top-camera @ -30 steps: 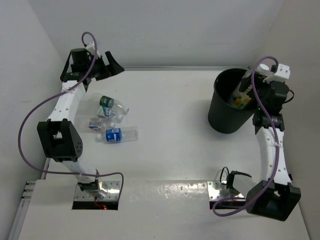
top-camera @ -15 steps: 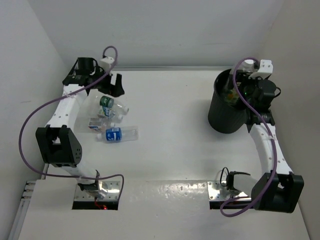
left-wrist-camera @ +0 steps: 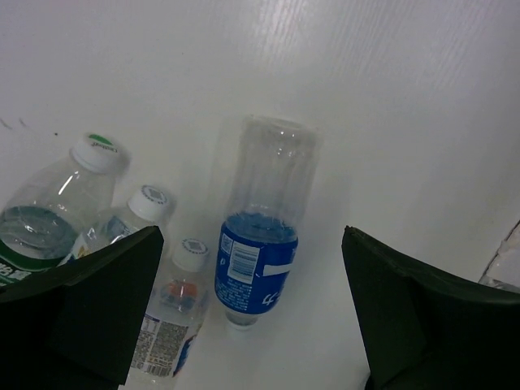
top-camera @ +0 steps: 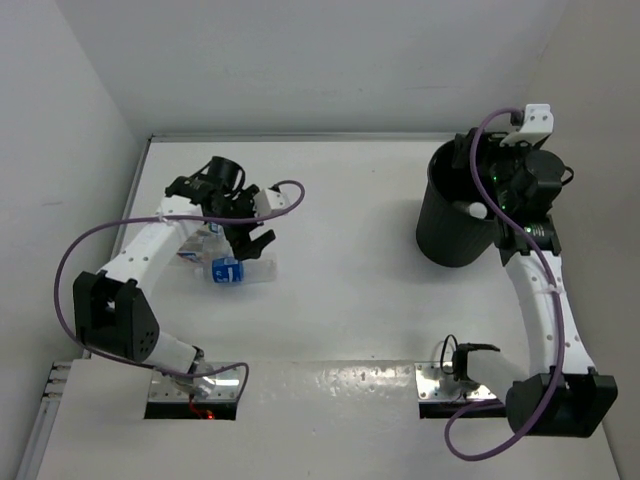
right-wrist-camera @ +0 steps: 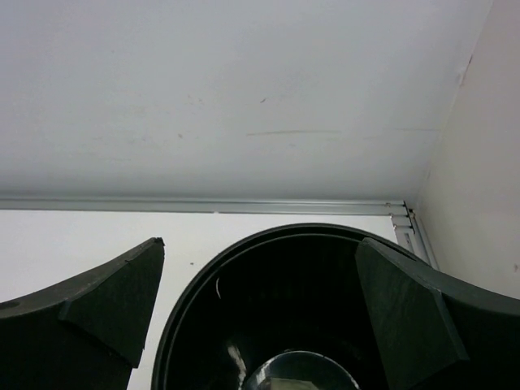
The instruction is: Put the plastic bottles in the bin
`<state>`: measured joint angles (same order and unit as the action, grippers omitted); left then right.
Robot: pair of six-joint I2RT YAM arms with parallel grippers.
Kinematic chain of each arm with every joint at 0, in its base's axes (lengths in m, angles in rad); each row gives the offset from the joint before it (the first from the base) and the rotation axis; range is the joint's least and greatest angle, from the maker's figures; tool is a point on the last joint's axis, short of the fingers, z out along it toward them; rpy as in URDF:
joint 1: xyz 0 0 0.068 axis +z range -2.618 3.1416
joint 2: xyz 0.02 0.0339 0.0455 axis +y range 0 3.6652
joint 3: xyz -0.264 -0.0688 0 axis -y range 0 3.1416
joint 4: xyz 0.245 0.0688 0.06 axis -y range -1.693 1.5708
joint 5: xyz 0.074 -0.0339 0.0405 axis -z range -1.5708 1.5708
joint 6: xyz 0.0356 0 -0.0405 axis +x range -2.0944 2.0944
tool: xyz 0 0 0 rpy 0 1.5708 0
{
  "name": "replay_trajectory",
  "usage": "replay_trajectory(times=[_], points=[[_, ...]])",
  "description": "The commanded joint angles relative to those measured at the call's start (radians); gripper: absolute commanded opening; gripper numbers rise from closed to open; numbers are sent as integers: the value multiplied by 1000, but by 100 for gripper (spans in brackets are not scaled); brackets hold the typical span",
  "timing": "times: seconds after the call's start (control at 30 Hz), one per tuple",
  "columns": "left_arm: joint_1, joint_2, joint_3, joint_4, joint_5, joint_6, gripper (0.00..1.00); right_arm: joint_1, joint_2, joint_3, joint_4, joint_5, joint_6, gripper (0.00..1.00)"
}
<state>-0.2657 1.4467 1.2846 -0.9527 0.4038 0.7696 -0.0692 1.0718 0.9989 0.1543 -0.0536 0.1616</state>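
Bottles (left-wrist-camera: pixel 260 195) | left gripper (left-wrist-camera: pixel 250 236) spread above (wrist and top views show) | right gripper (right-wrist-camera: pixel 260 244) spread over bin (right-wrist-camera: pixel 284 292)

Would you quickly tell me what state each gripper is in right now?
Left gripper: open, empty, over the bottles.
Right gripper: open, empty, above the bin.

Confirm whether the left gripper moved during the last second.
Yes. The left gripper came from the back wall toward the near edge, over the blue-labelled bottle.

My monitor shows clear, ribbed plastic bottles (left-wrist-camera: pixel 268 175) on a smooth white table (left-wrist-camera: pixel 382 89); at two o'clock, a glossy black plastic bin (top-camera: pixel 445 238).
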Motion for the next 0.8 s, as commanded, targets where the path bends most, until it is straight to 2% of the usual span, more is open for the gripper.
replay_trajectory(times=[0.0, 0.4, 0.67, 0.77], points=[[-18, 12, -17, 3, -45, 63, 100, 11, -33, 82, -53, -21, 12, 100], [-147, 190, -54, 144, -255, -27, 100, 95, -73, 168, -200, -65, -19, 100], [-167, 320, -54, 206, -358, -89, 100, 112, -91, 193, -254, -68, -17, 100], [-167, 354, -54, 206, -370, -104, 94, 120, -93, 195, -260, -65, -25, 100]])
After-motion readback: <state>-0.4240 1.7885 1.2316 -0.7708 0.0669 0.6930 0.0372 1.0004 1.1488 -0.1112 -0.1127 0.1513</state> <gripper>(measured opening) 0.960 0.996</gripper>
